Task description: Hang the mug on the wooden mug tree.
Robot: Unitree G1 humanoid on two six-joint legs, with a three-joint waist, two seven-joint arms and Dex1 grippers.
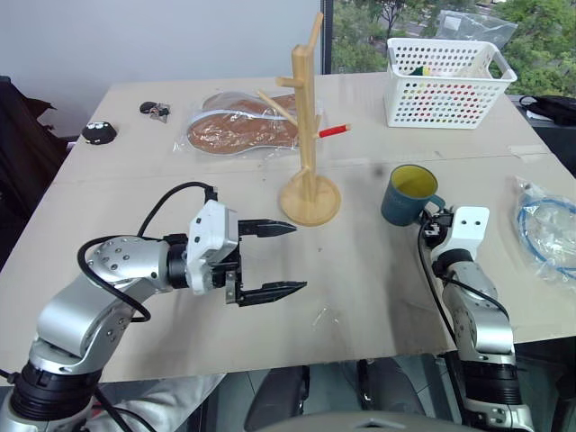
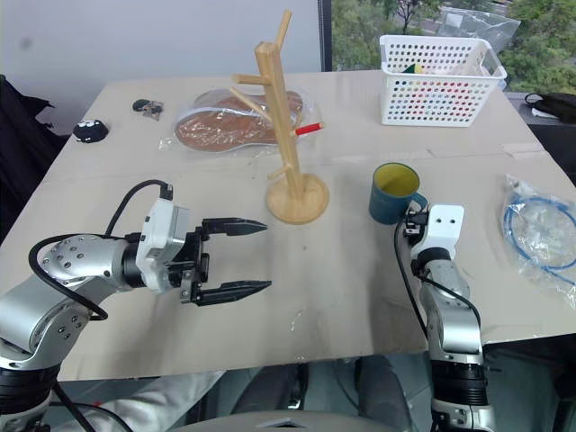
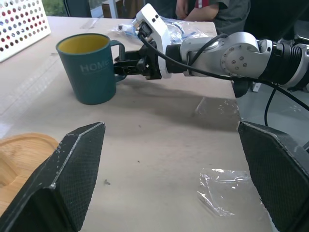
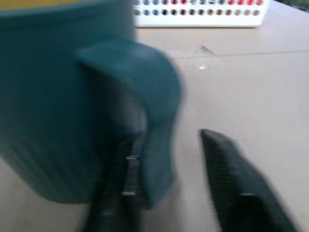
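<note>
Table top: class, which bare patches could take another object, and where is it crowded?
Bare: the table between the left gripper and the mug, and the left side below the black lump. Crowded: the far edge, with bagged pad, mug tree and basket.

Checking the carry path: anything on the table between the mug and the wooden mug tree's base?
Nothing: in the left eye view the table between the mug and the wooden mug tree base is bare board.
</note>
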